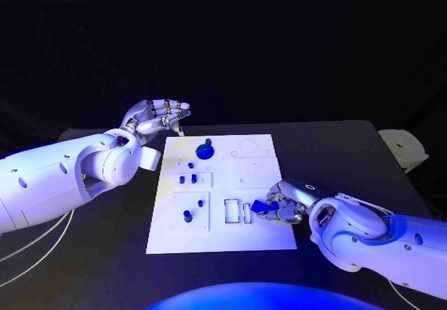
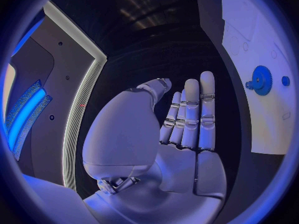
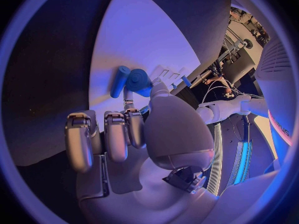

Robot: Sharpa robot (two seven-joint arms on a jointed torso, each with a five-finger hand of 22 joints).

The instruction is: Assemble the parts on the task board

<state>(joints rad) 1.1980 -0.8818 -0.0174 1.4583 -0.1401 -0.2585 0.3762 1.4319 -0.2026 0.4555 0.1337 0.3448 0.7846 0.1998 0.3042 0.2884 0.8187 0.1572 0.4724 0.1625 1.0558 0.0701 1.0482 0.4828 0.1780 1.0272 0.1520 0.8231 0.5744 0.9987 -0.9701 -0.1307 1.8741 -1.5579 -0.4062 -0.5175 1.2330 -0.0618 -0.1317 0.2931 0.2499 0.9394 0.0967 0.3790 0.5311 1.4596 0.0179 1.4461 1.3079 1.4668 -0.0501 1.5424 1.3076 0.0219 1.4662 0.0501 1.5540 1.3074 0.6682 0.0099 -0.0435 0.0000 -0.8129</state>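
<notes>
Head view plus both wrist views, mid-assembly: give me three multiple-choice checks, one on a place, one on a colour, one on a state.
1. Where is the round blue gear part?
A. on the far part of the white task board
B. on the black table
C. in the left hand

2. What colour is the small piece at the right hand?
A. red
B. blue
C. yellow

3. What is the left hand doing?
A. holding a part
B. pressing on the board
C. raised beyond the board's far left corner, holding nothing

Key: 1 A, the head view shows the gear on the board's far part. 2 B, head and right wrist views show it blue. 3 C, the left wrist view shows bare, straight fingers.
</notes>
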